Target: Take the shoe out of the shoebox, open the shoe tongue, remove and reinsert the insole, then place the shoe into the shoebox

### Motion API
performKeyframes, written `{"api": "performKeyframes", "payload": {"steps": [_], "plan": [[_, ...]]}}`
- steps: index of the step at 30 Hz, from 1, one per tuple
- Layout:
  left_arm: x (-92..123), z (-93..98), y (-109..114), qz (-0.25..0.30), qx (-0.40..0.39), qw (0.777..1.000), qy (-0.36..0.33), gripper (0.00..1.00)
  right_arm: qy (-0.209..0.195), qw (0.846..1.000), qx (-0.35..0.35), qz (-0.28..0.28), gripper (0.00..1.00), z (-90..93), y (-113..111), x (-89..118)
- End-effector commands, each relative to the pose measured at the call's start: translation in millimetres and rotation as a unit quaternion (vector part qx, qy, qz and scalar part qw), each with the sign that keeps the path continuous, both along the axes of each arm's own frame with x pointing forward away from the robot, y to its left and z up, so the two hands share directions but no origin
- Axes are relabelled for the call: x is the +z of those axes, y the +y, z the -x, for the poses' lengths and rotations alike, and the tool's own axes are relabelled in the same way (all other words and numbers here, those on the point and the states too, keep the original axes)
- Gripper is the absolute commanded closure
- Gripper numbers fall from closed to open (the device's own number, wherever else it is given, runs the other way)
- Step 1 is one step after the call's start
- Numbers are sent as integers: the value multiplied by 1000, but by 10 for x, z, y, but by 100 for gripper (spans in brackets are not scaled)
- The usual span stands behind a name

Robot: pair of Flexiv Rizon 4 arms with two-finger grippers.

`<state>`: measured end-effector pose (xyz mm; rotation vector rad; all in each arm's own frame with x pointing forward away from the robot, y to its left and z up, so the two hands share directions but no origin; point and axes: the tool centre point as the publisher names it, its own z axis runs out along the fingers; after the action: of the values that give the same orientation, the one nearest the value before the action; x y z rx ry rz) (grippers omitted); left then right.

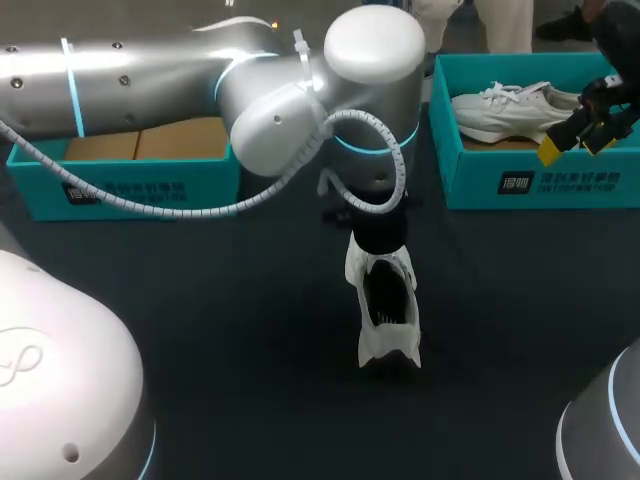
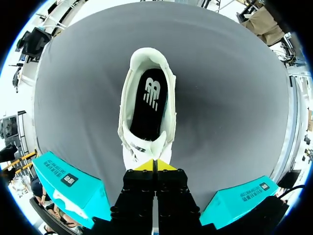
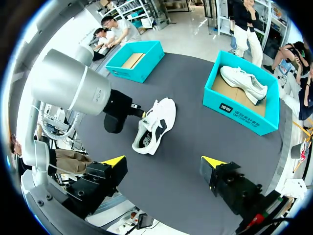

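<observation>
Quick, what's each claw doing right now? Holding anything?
Left claw: closed, gripping the white shoe.
Right claw: open, holding nothing.

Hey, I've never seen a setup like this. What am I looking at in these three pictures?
This is a robot with two arms working at a dark table. One picture looks down from above and behind the robot. The two round pictures come from a camera on each wrist. A white shoe is on the table, with its dark insole showing. The left gripper is pinched shut on the shoe's tongue end. The right gripper is open and holds nothing. There are also two teal boxes: the left shoebox has no shoe in it, and the right shoebox holds a second shoe.
</observation>
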<state>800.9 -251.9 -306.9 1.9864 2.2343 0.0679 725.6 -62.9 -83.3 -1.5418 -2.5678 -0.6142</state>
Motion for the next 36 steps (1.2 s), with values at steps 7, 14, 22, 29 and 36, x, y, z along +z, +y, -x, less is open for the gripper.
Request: {"api": "performKeyframes", "payload": {"steps": [7, 14, 22, 29, 36], "plan": [[-281, 276, 24, -11, -4, 1000, 6, 100, 3, 1000, 0, 1, 0, -29, 9, 4], [-105, 325, 176, 25, 61, 997, 30, 100, 3, 1000, 0, 1, 0, -29, 9, 4], [148, 515, 343, 32, 165, 982, 88, 100, 3, 1000, 0, 1, 0, -29, 9, 4], [224, 732, 431, 11, 251, 963, 101, 85, 3, 1000, 0, 1, 0, -29, 9, 4], [224, 732, 431, 11, 251, 963, 101, 0, 3, 1000, 0, 1, 0, -29, 9, 4]]}}
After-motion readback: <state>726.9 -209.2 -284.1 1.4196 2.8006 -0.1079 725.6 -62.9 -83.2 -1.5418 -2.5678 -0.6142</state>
